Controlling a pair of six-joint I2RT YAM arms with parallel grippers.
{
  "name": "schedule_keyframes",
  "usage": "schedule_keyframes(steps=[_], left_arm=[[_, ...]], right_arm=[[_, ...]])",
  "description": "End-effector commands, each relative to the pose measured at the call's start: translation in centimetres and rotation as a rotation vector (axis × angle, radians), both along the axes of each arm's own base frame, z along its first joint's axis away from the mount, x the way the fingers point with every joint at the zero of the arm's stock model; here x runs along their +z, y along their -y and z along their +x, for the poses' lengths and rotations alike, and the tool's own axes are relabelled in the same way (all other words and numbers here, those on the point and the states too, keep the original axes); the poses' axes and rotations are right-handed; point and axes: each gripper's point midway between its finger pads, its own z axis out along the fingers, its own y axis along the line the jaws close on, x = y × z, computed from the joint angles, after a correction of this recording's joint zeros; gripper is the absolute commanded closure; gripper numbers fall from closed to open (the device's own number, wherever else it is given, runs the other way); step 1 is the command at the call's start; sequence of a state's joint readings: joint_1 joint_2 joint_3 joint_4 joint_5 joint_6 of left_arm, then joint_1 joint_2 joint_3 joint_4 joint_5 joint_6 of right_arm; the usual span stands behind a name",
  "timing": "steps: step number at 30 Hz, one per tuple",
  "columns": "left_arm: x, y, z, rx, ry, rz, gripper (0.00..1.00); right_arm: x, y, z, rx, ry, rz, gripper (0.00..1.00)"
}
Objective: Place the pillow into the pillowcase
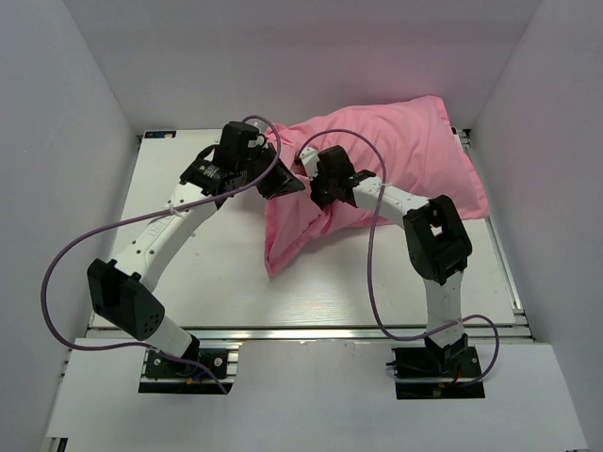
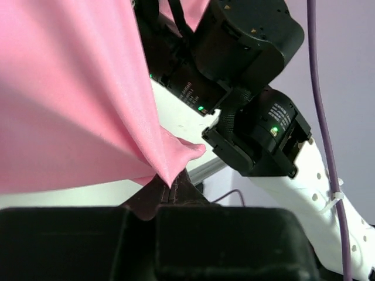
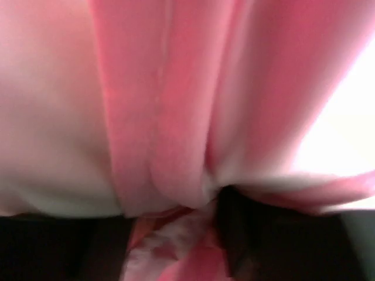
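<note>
White table (image 1: 217,282): left claw (image 1: 287,185) pinches slack end of case (image 1: 405,160), right claw open around it; beyond them it bulges, pillow apparently mostly in.

Centre crowded, near strip open

The far right of the table (image 1: 311,297) is covered by the pillowcase (image 1: 396,160), which is spread almost to the right edge and trails down toward the middle. Its edge is pinched by the left gripper (image 1: 287,185) and loose in the open right gripper (image 1: 314,188), the two set just beside each other, so hardly any gap is left between the wrists. Bare tabletop is left between the arm bases. Purple cables (image 1: 372,282) are looped beside both arms, and three sides are closed off by white walls (image 1: 66,141).
</note>
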State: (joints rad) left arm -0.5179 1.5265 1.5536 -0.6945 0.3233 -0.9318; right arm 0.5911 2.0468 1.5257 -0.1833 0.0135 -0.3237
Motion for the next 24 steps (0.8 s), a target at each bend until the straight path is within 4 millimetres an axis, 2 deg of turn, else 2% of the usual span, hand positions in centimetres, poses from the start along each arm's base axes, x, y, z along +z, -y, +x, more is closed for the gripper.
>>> schedule_keyframes(steps=[1,2,3,4,5,6,7,8,9,10,11,12,13,14,15,16,17,18,20,21,22,23,24], left_arm=[[5.4,1.8,-2.4,-0.123,0.061,-0.229,0.97],[4.4,1.6,-1.9,-0.108,0.046,-0.219,0.9],[3.6,1.4,-1.4,-0.094,0.047,-0.214,0.82],[2.3,0.7,-0.5,-0.067,0.03,-0.202,0.74],[0.8,0.2,-0.2,-0.051,0.008,-0.183,0.6],[0.4,-0.2,0.1,-0.041,0.012,-0.172,0.55],[-0.3,-1.2,1.0,0.0,0.008,-0.143,0.51],[-0.2,-2.0,1.6,0.012,0.041,-0.1,0.43],[-0.9,-3.1,1.6,0.038,0.019,-0.045,0.38],[-1.1,-4.8,2.7,0.099,0.036,0.012,0.37],[-0.2,-5.9,3.5,0.113,0.088,0.071,0.25],[-1.0,-7.3,3.1,0.14,0.055,0.144,0.2],[-0.9,-9.1,3.9,0.203,0.074,0.209,0.19],[-0.3,-10.0,4.0,0.214,0.112,0.252,0.19],[-0.4,-10.9,3.8,0.235,0.115,0.289,0.19],[-0.4,-11.6,3.8,0.263,0.126,0.31,0.2],[0.5,-12.4,3.5,0.294,0.161,0.315,0.2],[-0.1,-12.9,3.5,0.316,0.17,0.325,0.25],[-0.2,-12.9,3.0,0.334,0.186,0.289,0.4],[-0.6,-12.8,2.7,0.334,0.217,0.256,0.56],[-0.8,-12.2,2.4,0.311,0.223,0.223,0.6],[-1.1,-11.7,2.1,0.301,0.22,0.19,0.61],[-0.8,-11.4,2.2,0.3,0.244,0.158,0.61]], right_arm=[[-0.6,-1.0,-3.1,0.085,-0.226,0.153,0.34],[2.4,-1.0,-4.0,0.132,-0.247,0.22,0.25],[4.2,0.2,-3.8,0.14,-0.26,0.272,0.23],[6.5,-0.4,-5.2,0.263,-0.277,0.349,0.2],[10.1,0.1,-5.6,0.327,-0.222,0.391,0.19],[11.4,1.7,-6.2,0.338,-0.234,0.402,0.18],[13.0,2.0,-6.8,0.394,-0.198,0.416,0.18],[15.7,3.2,-7.2,0.409,-0.131,0.421,0.18],[17.1,3.8,-8.1,0.43,-0.117,0.416,0.18],[18.3,4.3,-8.4,0.459,-0.062,0.398,0.18],[20.5,4.9,-9.0,0.46,0.006,0.388,0.18],[20.7,5.4,-9.0,0.443,0.048,0.368,0.18],[20.9,5.7,-9.0,0.436,0.084,0.356,0.17],[22.2,6.3,-9.5,0.425,0.147,0.351,0.17],[19.6,7.0,-9.5,0.372,0.13,0.324,0.16],[20.1,7.0,-8.6,0.355,0.207,0.334,0.15],[20.3,7.3,-8.8,0.326,0.225,0.346,0.14],[18.8,7.5,-9.0,0.302,0.201,0.347,0.14],[18.6,6.5,-9.4,0.311,0.196,0.369,0.11],[18.0,6.2,-9.3,0.294,0.196,0.348,0.11],[17.2,5.7,-9.0,0.284,0.202,0.333,0.11],[16.7,4.3,-9.5,0.297,0.206,0.312,0.11],[15.9,4.5,-8.6,0.232,0.23,0.255,0.11]])
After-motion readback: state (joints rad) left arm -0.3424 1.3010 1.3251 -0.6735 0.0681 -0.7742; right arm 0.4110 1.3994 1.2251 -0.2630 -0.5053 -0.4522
